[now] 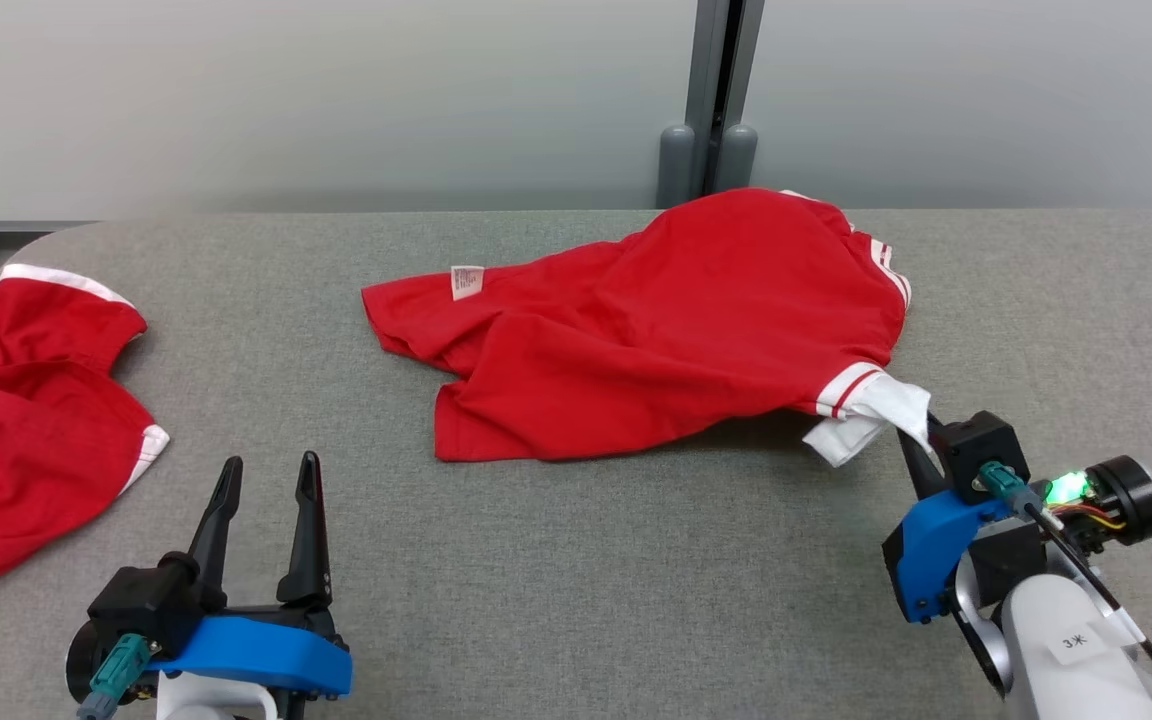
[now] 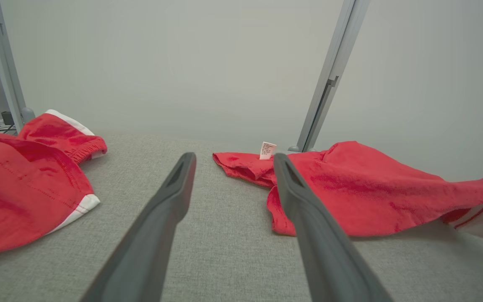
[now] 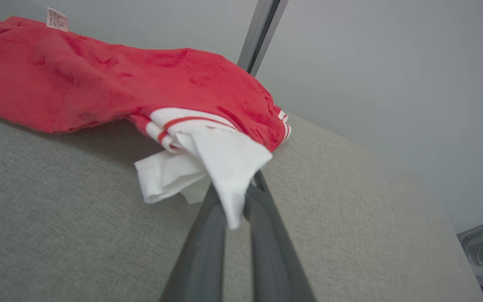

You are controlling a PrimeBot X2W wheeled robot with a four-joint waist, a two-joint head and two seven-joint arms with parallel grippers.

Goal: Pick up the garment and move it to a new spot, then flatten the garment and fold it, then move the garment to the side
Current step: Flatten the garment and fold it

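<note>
Grey table (image 1: 576,560) — right tool (image 1: 921,435) pinches garment (image 1: 656,330) by its white edge.

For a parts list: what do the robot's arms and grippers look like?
The left gripper and right gripper each have two long dark tapered fingers on a black block, a blue plastic bracket and a teal connector. The right pale forearm bears a small label, black cable and green light.
</note>
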